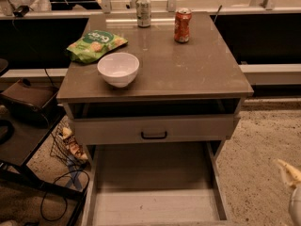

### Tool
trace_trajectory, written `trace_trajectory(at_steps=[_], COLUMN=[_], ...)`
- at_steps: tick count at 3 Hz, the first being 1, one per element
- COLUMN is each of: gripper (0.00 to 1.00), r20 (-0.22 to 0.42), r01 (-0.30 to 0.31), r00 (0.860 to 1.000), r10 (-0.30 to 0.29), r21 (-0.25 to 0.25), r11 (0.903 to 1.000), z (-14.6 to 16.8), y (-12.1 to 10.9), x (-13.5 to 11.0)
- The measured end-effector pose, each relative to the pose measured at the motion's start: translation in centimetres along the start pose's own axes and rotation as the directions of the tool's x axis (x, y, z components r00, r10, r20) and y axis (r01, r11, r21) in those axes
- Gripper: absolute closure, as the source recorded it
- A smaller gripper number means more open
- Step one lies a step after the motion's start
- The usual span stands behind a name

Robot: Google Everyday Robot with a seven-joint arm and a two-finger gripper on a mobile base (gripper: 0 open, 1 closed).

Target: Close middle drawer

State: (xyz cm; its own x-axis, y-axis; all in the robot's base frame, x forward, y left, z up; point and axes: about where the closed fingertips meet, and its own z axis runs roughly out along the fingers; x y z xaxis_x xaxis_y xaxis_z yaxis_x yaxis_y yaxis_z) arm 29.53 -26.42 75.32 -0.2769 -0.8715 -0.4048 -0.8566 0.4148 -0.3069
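Observation:
The middle drawer (pixel 153 192) is pulled far out toward me below the cabinet top. Its pale bare inside shows, and its front is cut off by the bottom edge of the view. Above it the uppermost drawer (pixel 155 128) with a small black bar handle (pixel 154 135) stands slightly out. My gripper (pixel 289 173) shows only as a pale tip at the lower right edge, to the right of the open drawer and apart from it, over the speckled floor.
On the cabinet top (pixel 188 69) stand a white bowl (pixel 118 68), a green snack bag (pixel 95 44), a silver can (pixel 143 11) and an orange can (pixel 182 25). A dark chair (pixel 23 102), a wire basket (pixel 68 145) and cables (pixel 61 192) are at the left.

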Motion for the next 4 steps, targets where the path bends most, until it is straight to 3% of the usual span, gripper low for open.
trace_trajectory(at_steps=[1,2,3,4], gripper=[0.0,0.0,0.0,0.0], r20=[-0.054,-0.051,-0.03,-0.027], r01=[0.032,0.031,0.054,0.123], r00=[0.998,0.998,0.998,0.992], r10=[-0.033,-0.032,-0.055,-0.125], r21=[-0.029,-0.028,-0.028,-0.057], r11=[0.9991,0.9991,0.9981,0.9907], z=[1.1,1.1,3.8,9.0], y=[1.6,1.5,2.8,6.4], x=[2.0,1.9,2.8,5.6])
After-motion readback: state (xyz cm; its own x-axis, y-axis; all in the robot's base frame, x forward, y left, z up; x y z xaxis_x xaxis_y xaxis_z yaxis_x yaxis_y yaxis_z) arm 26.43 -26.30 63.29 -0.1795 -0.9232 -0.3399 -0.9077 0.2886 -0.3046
